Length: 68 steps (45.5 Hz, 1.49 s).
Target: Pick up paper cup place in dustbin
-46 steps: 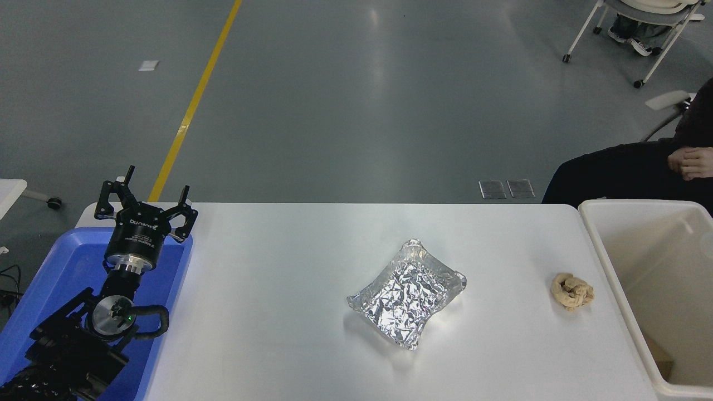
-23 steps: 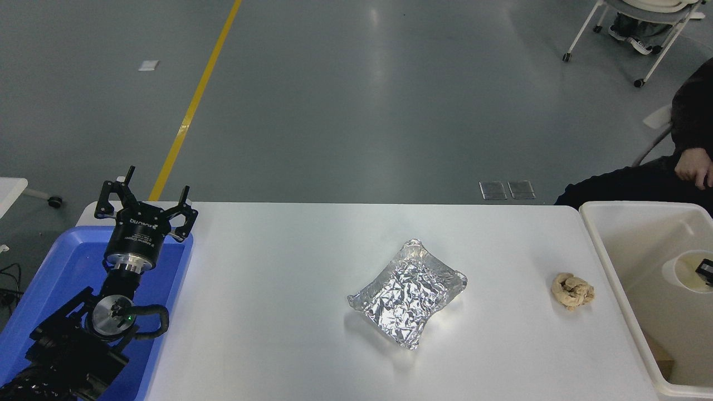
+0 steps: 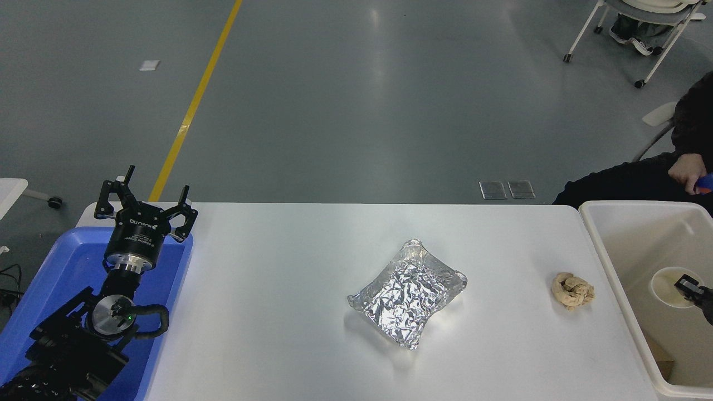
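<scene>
Right gripper [image 3: 690,288] releasing paper cup [image 3: 668,286] at its rim over dustbin [image 3: 613,262], left gripper [image 3: 146,207] spread wide over blue tray [image 3: 55,262]

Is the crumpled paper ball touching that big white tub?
Apart. The head view shows a strip of bare table between the crumpled paper ball and the tub's rim.

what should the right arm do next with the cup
Probably finish letting go: the paper cup is already over the inside of the dustbin, with the right gripper at its rim. The left gripper sits parked over the blue tray.
</scene>
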Tool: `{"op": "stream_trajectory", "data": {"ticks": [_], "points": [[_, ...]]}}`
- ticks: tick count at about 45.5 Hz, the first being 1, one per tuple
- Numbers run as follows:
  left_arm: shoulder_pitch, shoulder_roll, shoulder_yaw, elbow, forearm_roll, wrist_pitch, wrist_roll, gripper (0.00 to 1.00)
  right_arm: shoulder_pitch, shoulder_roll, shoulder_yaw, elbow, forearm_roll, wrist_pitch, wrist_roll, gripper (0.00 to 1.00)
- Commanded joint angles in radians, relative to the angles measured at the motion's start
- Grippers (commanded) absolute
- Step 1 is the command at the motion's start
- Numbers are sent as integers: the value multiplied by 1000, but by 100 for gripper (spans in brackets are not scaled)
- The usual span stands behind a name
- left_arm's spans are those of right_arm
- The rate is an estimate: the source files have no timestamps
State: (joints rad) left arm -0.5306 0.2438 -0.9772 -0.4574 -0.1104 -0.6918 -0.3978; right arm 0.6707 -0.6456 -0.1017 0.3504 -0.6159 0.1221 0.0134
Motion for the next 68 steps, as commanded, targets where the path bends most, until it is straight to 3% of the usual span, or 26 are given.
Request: {"op": "stream_trajectory", "data": {"ticks": [1,7,15,25,37,51,68], "points": [[0,0,2,0,0,0,1,100,3,0,-9,12,5,7,5,100],[0,0,2,0,0,0,1,100,91,-26,-108,129,-8,14,5,100],[-2,0,2,0,0,-2,2,100,449,-172,-488,465,-7,109,3,100],[-2,0,3,0,0,-2,2,100,871,-178,-751,723,8,290,2,100],[0,0,2,0,0,-2,1,100,1236,-31,-871,955,241,599,-1,100],[1,0,2,0,0,2,-1,100,1463,222,-879,1048,444,663,-3,100],[1,0,0,0,0,3,-1,100,1688,230,-928,1191,507,663,-4,100]]}}
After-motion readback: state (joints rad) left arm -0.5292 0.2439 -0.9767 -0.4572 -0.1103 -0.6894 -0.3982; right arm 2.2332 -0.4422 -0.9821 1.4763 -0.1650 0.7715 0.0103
